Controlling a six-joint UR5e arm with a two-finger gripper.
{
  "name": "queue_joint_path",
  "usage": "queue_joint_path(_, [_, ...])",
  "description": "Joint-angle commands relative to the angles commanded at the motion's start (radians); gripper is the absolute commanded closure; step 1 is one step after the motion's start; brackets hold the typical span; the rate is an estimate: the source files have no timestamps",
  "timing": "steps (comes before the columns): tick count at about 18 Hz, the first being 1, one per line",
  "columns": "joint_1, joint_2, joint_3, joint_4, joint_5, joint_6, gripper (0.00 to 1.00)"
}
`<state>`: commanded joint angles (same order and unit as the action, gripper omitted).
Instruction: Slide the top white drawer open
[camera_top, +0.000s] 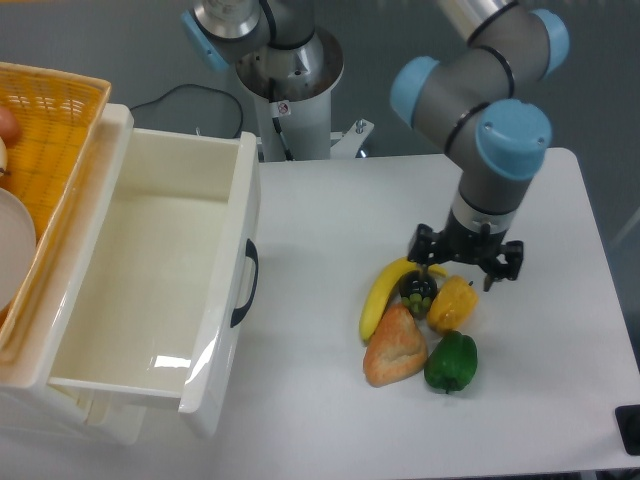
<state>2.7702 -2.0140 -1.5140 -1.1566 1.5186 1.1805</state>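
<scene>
The top white drawer (150, 260) stands pulled far out from the cabinet at the left, its cream tub empty and its black arched handle (245, 283) facing the table. My gripper (466, 268) hangs open over the table at the right, well away from the drawer. Its black fingers (420, 249) spread just above the yellow pepper (452, 303) and the dark green-capped fruit (417, 290), holding nothing.
An orange woven basket (50, 130) sits on the cabinet top at the far left. A banana (380, 292), a bread piece (396, 345) and a green pepper (451, 361) lie grouped on the white table (320, 400). The robot base (290, 80) stands behind.
</scene>
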Motion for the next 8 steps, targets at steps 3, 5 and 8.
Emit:
queue_joint_path(3, [0.015,-0.009,0.000,0.003,0.038,0.149,0.00])
queue_joint_path(5, [0.009,-0.018,0.003,0.008,0.098,0.189,0.00])
queue_joint_path(8, [0.008,-0.023,0.003,0.017,0.101,0.191,0.00])
